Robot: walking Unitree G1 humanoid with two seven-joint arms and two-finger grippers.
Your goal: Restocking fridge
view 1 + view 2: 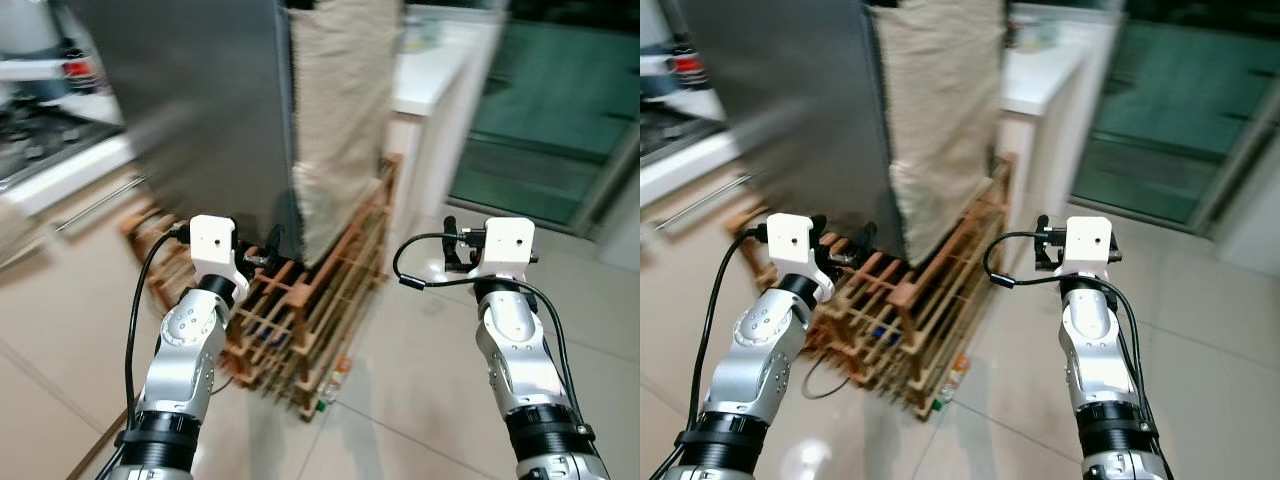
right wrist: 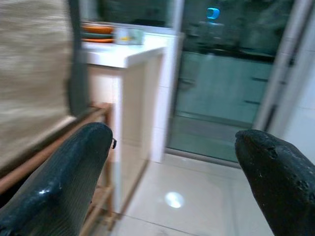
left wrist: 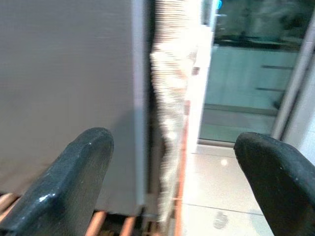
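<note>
Straight ahead stands the tall grey metal fridge, door closed, a little blurred in the head views. It rests on a low slatted wooden pallet of reddish-brown battens that juts out across the glossy pale tiled floor. Draped down the fridge's right side hangs a coarse beige woven cloth, reaching to the pallet. Behind that is a white counter, and further right a dark sliding glass door. On the robot's left runs a pale worktop edge, blurred.

Both silver arms are raised in front. The left gripper is near the fridge's lower right corner, just above the pallet; its 2 black fingers stand spread wide, nothing between them. The right gripper is well apart from the fridge, over open floor and looking towards the counter and glass door; its 2 black fingers are spread wide too, holding nothing. A small bottle lies by the pallet's front corner, details too blurred to tell.
</note>
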